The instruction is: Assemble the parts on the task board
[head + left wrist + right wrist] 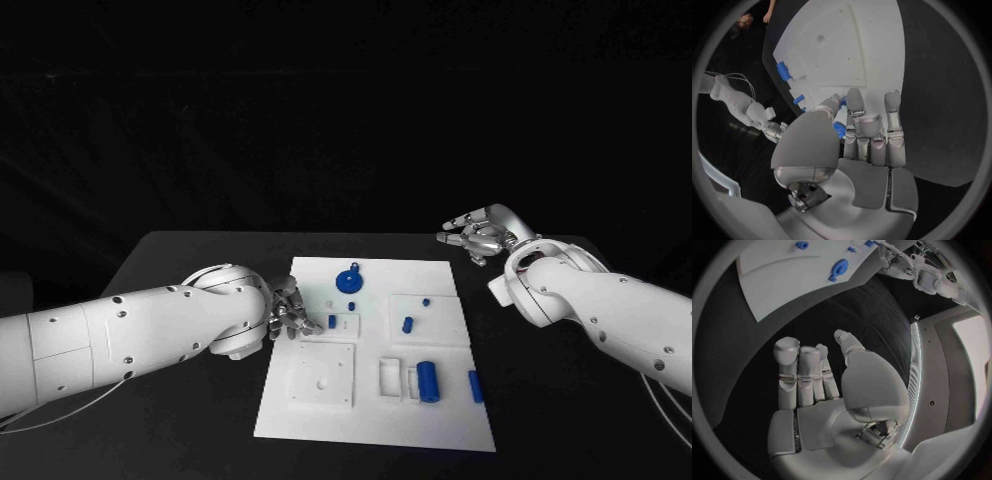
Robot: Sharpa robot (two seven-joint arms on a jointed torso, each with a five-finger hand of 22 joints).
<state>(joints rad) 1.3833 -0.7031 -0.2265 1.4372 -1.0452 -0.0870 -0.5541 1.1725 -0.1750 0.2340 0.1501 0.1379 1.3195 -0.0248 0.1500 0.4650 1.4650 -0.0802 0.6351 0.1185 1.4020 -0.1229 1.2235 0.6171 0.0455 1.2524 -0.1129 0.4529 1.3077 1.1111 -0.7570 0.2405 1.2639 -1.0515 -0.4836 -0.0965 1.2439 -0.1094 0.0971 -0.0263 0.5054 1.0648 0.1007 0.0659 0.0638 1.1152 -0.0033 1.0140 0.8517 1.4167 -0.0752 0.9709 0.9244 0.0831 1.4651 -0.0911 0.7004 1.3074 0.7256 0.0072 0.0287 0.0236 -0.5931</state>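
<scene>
Left hand (pixel 290 312), on my head view, sits at the near-left edge of the white rectangular task board (pixel 378 420), fingertips over a small blue part (pixel 332 322); from here I cannot tell if it grips. Just beyond that hand stands the round blue knob-shaped part (pixel 351 280); across the board from it lie a short blue peg (pixel 408 324), a thick blue cylinder (pixel 427 381) and a slim blue bar (pixel 476 386). My right hand (pixel 482 234) hovers over the black counter (pixel 188 250) past the board's far corner, fingers curled loosely, holding nothing.

Left wrist view: the left hand (pixel 861 135) has thumb and fingers closed, but not around the small blue part (pixel 839 129), which sits on the board (pixel 873 50) by the fingertips.

Right wrist view: the right hand (pixel 820 375) is empty, fingers apart, with the board (pixel 786 275) and round blue part (pixel 839 267) well ahead.
</scene>
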